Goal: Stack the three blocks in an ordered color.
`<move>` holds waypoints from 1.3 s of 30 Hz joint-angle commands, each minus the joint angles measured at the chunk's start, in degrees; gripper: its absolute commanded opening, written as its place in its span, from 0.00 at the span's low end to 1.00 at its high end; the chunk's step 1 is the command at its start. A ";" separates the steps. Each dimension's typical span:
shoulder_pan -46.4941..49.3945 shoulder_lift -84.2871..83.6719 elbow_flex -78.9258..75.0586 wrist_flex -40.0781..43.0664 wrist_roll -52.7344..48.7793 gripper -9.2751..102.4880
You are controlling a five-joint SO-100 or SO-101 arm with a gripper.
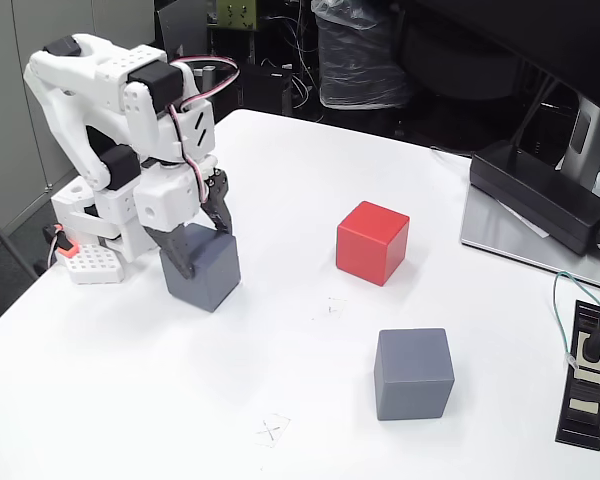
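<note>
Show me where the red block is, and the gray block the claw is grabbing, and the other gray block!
red block (pixel 372 243), fixed view, middle of its front face.
gray block in the claw (pixel 208 270), fixed view, its front face below the fingers.
other gray block (pixel 413 380), fixed view, middle of its front face.

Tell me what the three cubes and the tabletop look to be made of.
Red cube: matte, even colour, no gloss or grain; likely painted wood, foam or plastic, cannot tell which. Grey cube between the gripper fingers and the free grey cube: same flat slate finish with softly rounded edges, probably the same stuff. Table: smooth white surface with faint sheen, probably laminate.
</note>
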 commanded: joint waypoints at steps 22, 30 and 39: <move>-6.94 -0.18 -28.13 8.53 7.47 0.24; -17.23 -7.82 -40.52 11.60 19.86 0.24; -22.24 -20.65 -51.59 10.11 31.03 0.24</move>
